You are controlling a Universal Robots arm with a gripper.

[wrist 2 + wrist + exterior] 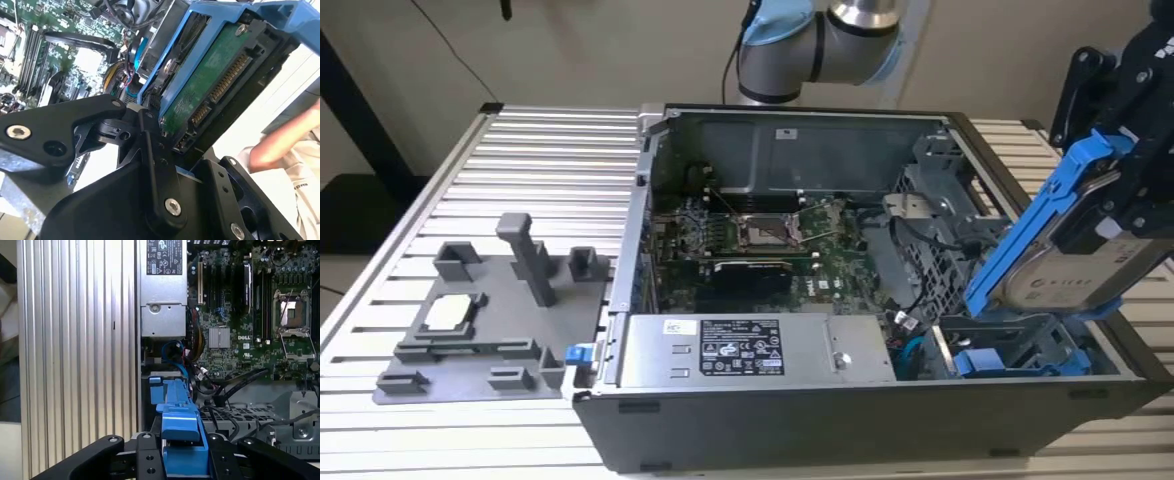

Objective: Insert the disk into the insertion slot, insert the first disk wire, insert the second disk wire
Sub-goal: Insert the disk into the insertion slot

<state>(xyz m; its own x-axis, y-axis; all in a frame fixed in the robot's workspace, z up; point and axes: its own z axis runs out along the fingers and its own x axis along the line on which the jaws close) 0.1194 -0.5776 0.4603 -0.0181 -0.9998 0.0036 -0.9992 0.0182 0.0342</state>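
Note:
My gripper (1121, 215) is shut on the disk (1067, 280), a silver drive with a white label clipped in a bright blue frame (1041, 215). The disk hangs steeply tilted over the right end of the open computer case. Its lower end is just above the insertion slot (1007, 340), a grey metal drive cage with blue parts at the case's front right corner. The second wrist view shows the disk's green circuit board (210, 85) and connector edge. In the first wrist view the blue end tab (180, 430) sits between my black fingers (145, 460).
The grey box with the sticker (740, 350) lies next to the cage, with blue cables (914, 350) between them. The motherboard (761, 235) covers part of the case floor. A grey fixture plate (480, 320) lies on the slatted table at the exterior view's left. A person's hand (280, 145) is nearby.

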